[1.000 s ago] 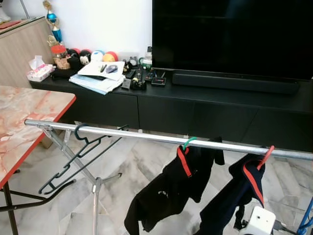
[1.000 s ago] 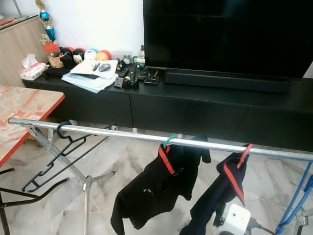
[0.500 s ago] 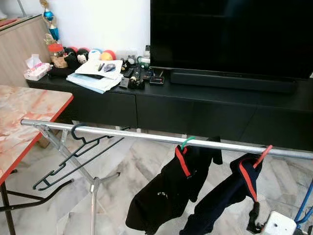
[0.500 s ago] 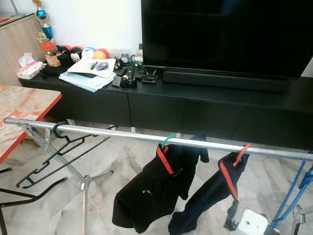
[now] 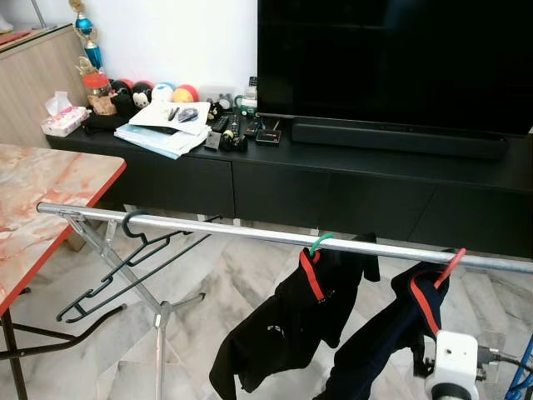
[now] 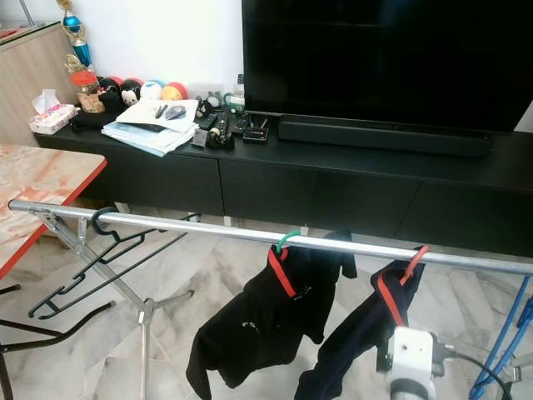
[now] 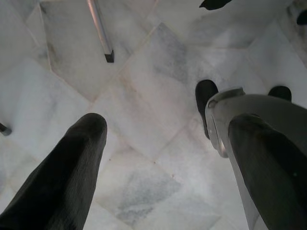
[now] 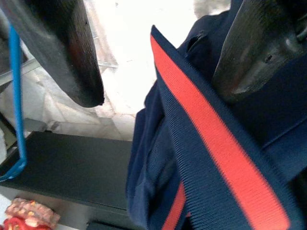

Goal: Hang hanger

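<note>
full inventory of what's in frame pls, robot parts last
rail: 1, silver, across the foreground on a folding stand
empty hanger: 1, dark, left end of rail
green hanger: 1, mid rail, black garment on it
red hanger: 1, right end of rail, navy garment with red stripe
TV: 1, black, on black cabinet
soundbar: 1, black, under TV
papers: 1 stack, white, cabinet left
table: 1, marble-look, red edge, far left
left gripper: open, over floor
right gripper: open, at navy garment
</note>
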You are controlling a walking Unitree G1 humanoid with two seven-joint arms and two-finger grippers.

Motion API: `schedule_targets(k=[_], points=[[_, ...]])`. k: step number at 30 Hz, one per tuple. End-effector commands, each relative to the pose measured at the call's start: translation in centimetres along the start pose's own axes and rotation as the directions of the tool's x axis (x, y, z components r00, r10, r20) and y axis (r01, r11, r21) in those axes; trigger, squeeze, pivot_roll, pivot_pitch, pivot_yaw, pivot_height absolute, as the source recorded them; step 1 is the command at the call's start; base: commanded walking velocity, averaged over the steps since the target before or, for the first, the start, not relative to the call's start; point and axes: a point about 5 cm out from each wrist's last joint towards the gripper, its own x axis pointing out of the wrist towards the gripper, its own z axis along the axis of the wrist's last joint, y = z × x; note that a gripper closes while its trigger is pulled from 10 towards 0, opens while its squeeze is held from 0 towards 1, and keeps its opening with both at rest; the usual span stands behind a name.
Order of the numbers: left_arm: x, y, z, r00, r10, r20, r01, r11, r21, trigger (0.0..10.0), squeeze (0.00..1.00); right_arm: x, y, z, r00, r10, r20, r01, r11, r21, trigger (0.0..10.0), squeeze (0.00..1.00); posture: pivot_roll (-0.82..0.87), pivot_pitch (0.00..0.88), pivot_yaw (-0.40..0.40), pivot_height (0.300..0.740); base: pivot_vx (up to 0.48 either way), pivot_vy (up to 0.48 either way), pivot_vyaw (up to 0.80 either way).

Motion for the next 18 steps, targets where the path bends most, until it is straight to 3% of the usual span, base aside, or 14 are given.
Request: schedule_targets(k=[1,3,4,5,6,11,15,18], points=[[-0.1,-0.3,-0.7,0.999,-0.007,-0.038,0.008,1.000,0.030,10.0,0.00,0.2,0.0,-0.4,0.999,-0.002,-0.034,0.001,1.000,-0.016,10.0,0.00,0.02,0.037,0.033,0.740,0.000,0.000,0.00],[0.0,-0.4,-0.6,0.999,-0.007,-0.037,0.008,0.999,0.031,10.0,0.00,0.4,0.2,-0.4,0.999,0.012,-0.043,-0.013,1.000,-0.025,10.0,0.00,0.03,0.040,0.033,0.740,0.000,0.000,0.00],[0.0,-0.4,-0.5,0.999,-0.006,-0.034,0.007,0.999,0.031,10.0,0.00,0.5,0.3,-0.4,0.999,0.015,-0.048,-0.017,0.999,-0.028,3.0,0.00,0.03,0.040,0.033,0.740,0.000,0.000,0.00],[0.0,-0.3,-0.4,0.999,-0.006,-0.032,0.007,0.999,0.031,10.0,0.00,0.6,0.4,-0.4,0.998,0.017,-0.054,-0.019,0.999,-0.034,1.0,0.00,0.03,0.040,0.033,0.740,0.000,0.000,0.00],[0.0,-0.2,-0.3,1.000,-0.006,-0.030,0.007,0.999,0.031,10.0,0.00,0.7,0.5,-0.5,0.998,0.022,-0.066,-0.025,0.999,-0.039,0.0,0.00,0.03,0.040,0.033,0.740,0.000,0.000,0.00],[-0.1,0.8,-0.3,1.000,0.001,-0.027,0.000,1.000,0.028,10.0,0.00,1.0,0.7,-0.5,0.996,0.034,-0.087,-0.038,0.998,-0.044,0.0,0.00,0.03,0.044,0.030,0.740,0.000,0.000,0.00],[-0.8,3.4,-1.3,0.999,0.028,-0.041,-0.027,0.999,0.022,10.0,0.00,1.4,0.8,-0.5,0.995,0.032,-0.099,-0.037,0.998,-0.048,0.0,0.00,0.04,0.046,0.030,0.740,0.000,0.000,0.00],[-1.1,4.3,-1.8,0.998,0.038,-0.048,-0.037,0.999,0.019,10.0,0.00,1.5,0.8,-0.4,0.995,0.032,-0.097,-0.037,0.998,-0.045,0.0,0.00,0.04,0.047,0.030,0.740,0.000,0.000,0.00]])
